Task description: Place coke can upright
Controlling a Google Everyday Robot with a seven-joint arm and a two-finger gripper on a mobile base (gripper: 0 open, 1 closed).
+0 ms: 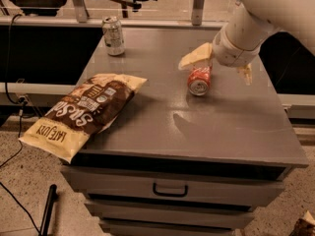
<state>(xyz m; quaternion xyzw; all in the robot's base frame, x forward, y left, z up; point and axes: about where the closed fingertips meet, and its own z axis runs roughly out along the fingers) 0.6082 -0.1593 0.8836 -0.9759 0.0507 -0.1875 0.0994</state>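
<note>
The small red aluminium coke can (199,79) lies on its side a little right of the centre of the grey metal cabinet top (162,132), silver end facing me. My cream two-finger gripper (215,70) hovers just above it, jaws spread wide and empty. I should straddle its round body squarely (one finger overlaps it now) before closing.

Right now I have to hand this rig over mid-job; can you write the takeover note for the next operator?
The gripper is open, fingers spread wide over the small red aluminium coke can, holding nothing.
The can lies on its side, right of centre on the grey cabinet top, silver end toward the camera.
Done: gripper positioned at the can. Left: grasp, stand upright, release.
Also: silver-white can upright at back left; brown-and-yellow snack bag overhanging the front-left edge.
</note>
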